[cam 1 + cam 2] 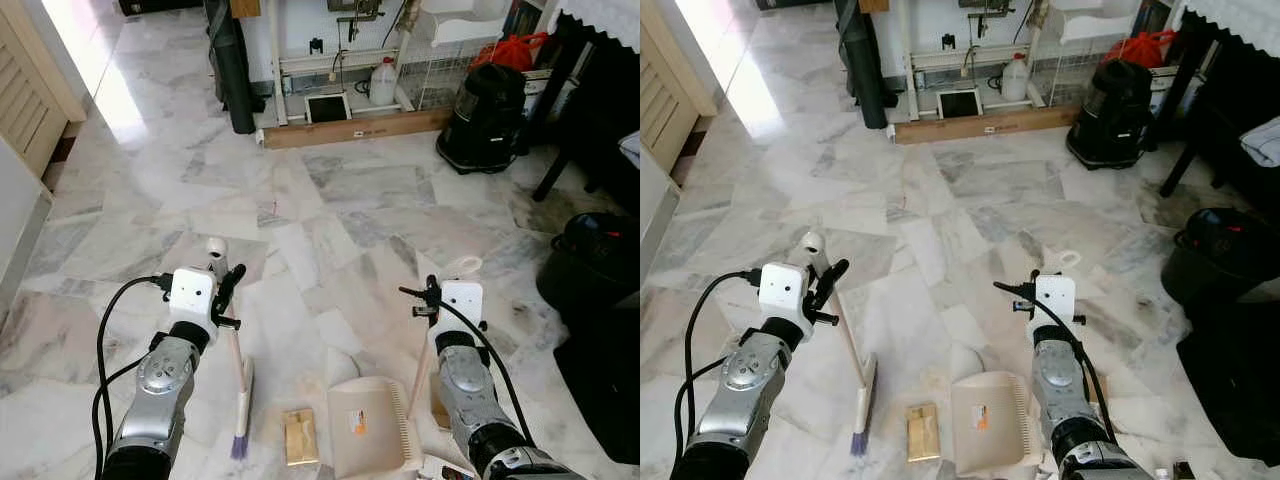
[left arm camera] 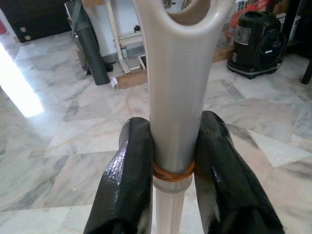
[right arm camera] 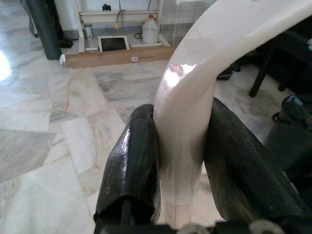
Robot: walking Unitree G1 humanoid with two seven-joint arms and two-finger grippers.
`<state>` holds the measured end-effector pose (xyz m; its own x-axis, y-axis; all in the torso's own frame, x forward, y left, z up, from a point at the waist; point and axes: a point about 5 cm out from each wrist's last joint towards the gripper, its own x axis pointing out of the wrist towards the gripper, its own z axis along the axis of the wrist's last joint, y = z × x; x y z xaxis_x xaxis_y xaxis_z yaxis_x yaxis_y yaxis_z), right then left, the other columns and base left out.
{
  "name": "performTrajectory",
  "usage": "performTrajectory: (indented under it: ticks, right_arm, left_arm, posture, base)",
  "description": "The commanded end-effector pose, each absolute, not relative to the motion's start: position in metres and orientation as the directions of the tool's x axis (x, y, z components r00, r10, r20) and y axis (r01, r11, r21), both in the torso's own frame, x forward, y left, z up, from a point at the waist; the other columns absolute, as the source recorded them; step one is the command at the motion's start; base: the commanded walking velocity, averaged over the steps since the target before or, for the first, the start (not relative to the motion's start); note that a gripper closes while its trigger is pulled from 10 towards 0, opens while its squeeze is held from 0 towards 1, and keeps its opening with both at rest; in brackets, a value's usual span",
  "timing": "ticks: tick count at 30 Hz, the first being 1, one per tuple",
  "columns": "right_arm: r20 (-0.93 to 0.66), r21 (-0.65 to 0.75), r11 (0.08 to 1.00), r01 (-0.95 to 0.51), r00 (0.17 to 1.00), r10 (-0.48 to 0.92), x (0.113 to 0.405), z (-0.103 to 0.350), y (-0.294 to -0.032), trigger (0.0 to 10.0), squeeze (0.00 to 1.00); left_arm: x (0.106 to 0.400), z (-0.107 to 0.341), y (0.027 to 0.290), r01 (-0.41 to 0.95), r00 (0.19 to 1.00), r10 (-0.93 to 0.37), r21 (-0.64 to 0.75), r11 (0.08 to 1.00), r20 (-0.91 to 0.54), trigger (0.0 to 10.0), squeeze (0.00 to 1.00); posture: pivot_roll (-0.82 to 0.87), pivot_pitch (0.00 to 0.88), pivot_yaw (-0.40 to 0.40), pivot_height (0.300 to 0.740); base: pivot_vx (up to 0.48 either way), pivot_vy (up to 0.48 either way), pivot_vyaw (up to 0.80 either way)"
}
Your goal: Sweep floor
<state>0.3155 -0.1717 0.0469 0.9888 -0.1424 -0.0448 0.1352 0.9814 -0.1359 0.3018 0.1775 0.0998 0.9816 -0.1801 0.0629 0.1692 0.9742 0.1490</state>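
My left gripper (image 1: 226,290) is shut on the cream handle of a small broom (image 1: 238,372); its purple bristles (image 1: 240,446) rest on the marble floor. In the left wrist view both black fingers (image 2: 127,180) clamp the broom handle (image 2: 175,97). My right gripper (image 1: 430,297) is shut on the curved white handle of a beige dustpan (image 1: 370,425), which lies flat on the floor between my arms. The right wrist view has the fingers (image 3: 131,165) pinching the dustpan handle (image 3: 190,122). A small brown packet (image 1: 299,436) lies on the floor between the bristles and the dustpan.
A black vacuum cleaner (image 1: 490,120) stands at the back right beside a dark table leg (image 1: 562,150). A black bin (image 1: 595,260) sits at the right. A long cardboard box and a white rack line the far wall. A wooden door (image 1: 30,90) is at left.
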Motion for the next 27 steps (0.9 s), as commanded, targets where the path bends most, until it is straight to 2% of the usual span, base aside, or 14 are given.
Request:
performTrajectory:
  ticks: [1,6,9,14,16,20,27]
  right_arm:
    - [-0.008,-0.137,0.98,0.142,0.989,-0.145,0.316,0.051,-0.173,10.0,0.0]
    - [0.1,-0.153,0.979,0.133,0.988,-0.119,0.324,0.069,-0.168,10.0,0.0]
    - [0.102,-0.156,0.98,0.122,0.989,-0.107,0.324,0.069,-0.166,10.0,0.0]
    - [0.041,-0.15,0.983,0.105,0.994,-0.1,0.32,0.059,-0.163,10.0,0.0]
    - [-0.052,-0.073,0.989,0.129,0.99,-0.133,0.312,0.042,-0.165,10.0,0.0]
    - [-0.12,-0.006,0.99,0.137,0.983,-0.137,0.306,0.031,-0.164,10.0,0.0]
    - [-0.149,-0.037,0.992,0.119,0.981,-0.123,0.3,0.023,-0.162,10.0,0.0]
  left_arm:
    - [0.302,0.105,0.178,0.161,0.979,-0.177,0.157,0.974,0.097,10.0,0.0]
    - [0.303,0.106,0.179,0.158,0.979,-0.176,0.158,0.975,0.102,10.0,0.0]
    - [0.303,0.106,0.179,0.158,0.979,-0.175,0.158,0.975,0.103,10.0,0.0]
    - [0.303,0.106,0.178,0.159,0.979,-0.176,0.158,0.975,0.105,10.0,0.0]
    - [0.303,0.107,0.178,0.159,0.978,-0.177,0.158,0.974,0.106,10.0,0.0]
    - [0.303,0.107,0.178,0.162,0.978,-0.179,0.159,0.974,0.105,10.0,0.0]
    - [0.302,0.105,0.177,0.175,0.977,-0.191,0.158,0.972,0.092,10.0,0.0]
  posture:
    - [0.02,0.081,0.015,0.74]
    - [0.02,0.083,0.018,0.74]
    - [0.02,0.083,0.018,0.74]
    - [0.02,0.085,0.014,0.74]
    - [0.03,0.086,0.014,0.74]
    - [0.03,0.086,0.014,0.74]
    - [0.03,0.089,0.014,0.74]
  base:
    - [0.0,0.0,0.0]
    - [0.0,0.0,0.0]
    - [0.0,0.0,0.0]
    - [0.0,0.0,0.0]
    - [0.0,0.0,0.0]
    - [0.0,0.0,0.0]
    - [0.0,0.0,0.0]
